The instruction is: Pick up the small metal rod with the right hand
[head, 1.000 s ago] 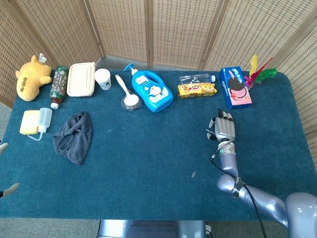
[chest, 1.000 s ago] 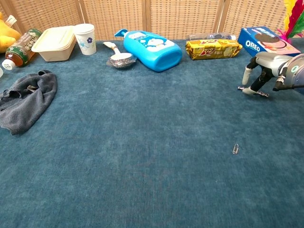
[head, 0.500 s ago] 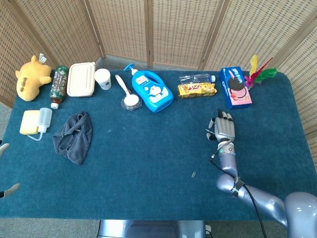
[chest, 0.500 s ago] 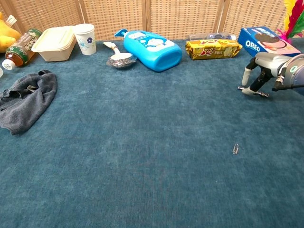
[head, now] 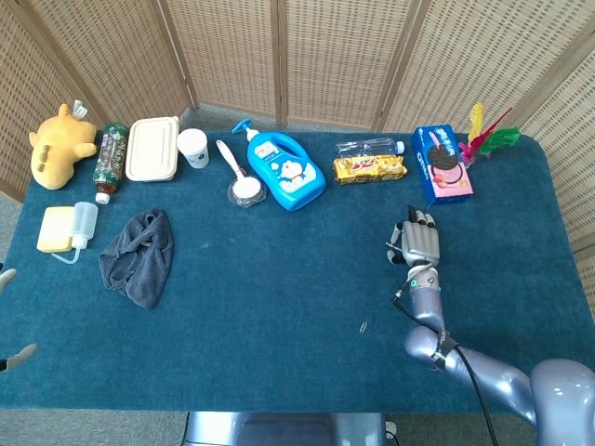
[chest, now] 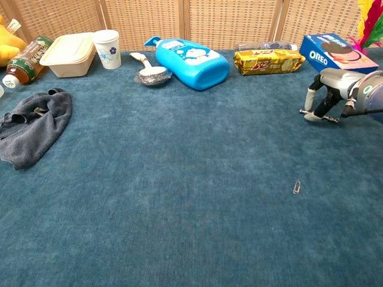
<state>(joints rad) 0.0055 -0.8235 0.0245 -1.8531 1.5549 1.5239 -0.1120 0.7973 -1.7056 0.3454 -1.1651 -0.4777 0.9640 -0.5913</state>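
Note:
The small metal rod is thin and silvery and lies low on the blue cloth at the right, in front of the Oreo box. My right hand arches over it with fingers curled down, thumb and fingertips pinching the rod from both sides. From the head view the right hand covers the rod, with only a tip showing beside the thumb. Two fingertips of my left hand poke in at the far left edge, apart and holding nothing.
An Oreo box, a yellow snack pack and a blue detergent bottle stand along the back. A paper clip lies nearer the front. A grey cloth lies at the left.
My right hand has stayed in place and closed tighter around the rod. The rod has barely moved. Nothing else differs.

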